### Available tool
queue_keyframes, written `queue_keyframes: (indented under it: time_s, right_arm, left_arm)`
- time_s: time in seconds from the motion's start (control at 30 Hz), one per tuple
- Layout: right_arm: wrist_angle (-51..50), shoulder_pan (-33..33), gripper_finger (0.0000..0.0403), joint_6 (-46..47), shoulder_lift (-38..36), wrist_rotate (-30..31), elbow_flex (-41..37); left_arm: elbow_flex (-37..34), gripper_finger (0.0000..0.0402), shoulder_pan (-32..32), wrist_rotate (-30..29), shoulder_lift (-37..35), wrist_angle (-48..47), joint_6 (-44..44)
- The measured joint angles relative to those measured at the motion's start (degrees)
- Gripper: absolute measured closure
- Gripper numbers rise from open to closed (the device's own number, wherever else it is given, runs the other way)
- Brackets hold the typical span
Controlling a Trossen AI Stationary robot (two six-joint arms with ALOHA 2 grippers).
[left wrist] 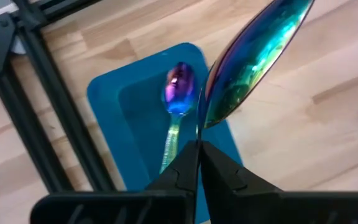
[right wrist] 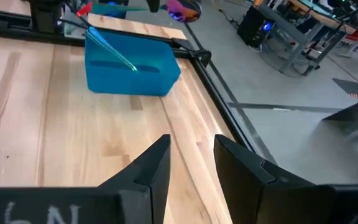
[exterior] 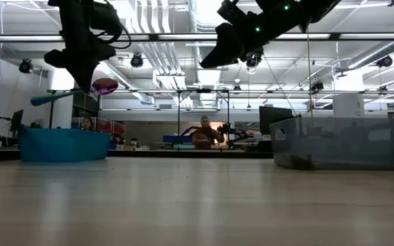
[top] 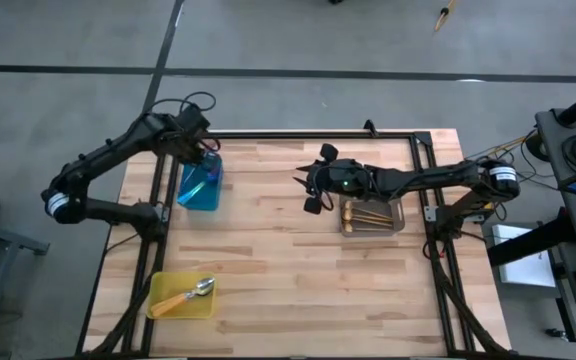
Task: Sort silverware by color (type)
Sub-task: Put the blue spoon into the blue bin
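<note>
My left gripper (exterior: 81, 76) hovers above the teal tray (exterior: 63, 145) at the table's far left, shut on an iridescent blue-purple spoon (exterior: 104, 85) with a teal handle (exterior: 46, 98). In the left wrist view a second iridescent spoon (left wrist: 179, 93) lies inside the teal tray (left wrist: 114, 99); in the right wrist view its handle (right wrist: 114, 53) leans on the tray wall. My right gripper (right wrist: 191, 155) is open and empty, raised over the table's middle (top: 313, 190), just left of the grey tray (top: 396, 222) that holds gold spoons (top: 366, 215). My left gripper pinches the iridescent spoon between its two fingertips at the thin neck (left wrist: 198, 127) just behind the bowl (left wrist: 253, 56). The fingers come from above, pointing down, across the spoon. The spoon is lifted clear above the teal tray, nearly level, its handle end slightly lower.
A yellow tray (top: 163, 305) at the table's near left holds a silver spoon with an orange handle (top: 190, 293). Black frame rails (top: 308, 135) run along the table's far and side edges. Bare wood (top: 288, 280) lies between the trays.
</note>
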Motion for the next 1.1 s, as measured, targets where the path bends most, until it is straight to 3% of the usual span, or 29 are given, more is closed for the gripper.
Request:
queue_keyframes:
  time_s: [0.23, 0.57, 1.1]
  right_arm:
    - [-1.68, -0.02, 0.0289, 0.01, -0.52, 0.0, 0.0]
    - [-3.21, -0.02, 0.0296, -0.15, -0.52, 0.0, 0.0]
    - [-3.2, -0.02, 0.0303, -0.44, -0.52, 0.0, 0.0]
  left_arm:
    - [-0.13, 0.0401, 4.84, -0.02, 4.0, -0.24, 2.27]
    - [-0.43, 0.0401, 5.15, 3.52, 13.13, -7.42, 6.02]
    - [-0.44, 0.0401, 5.38, 3.69, 24.33, -7.38, 11.83]
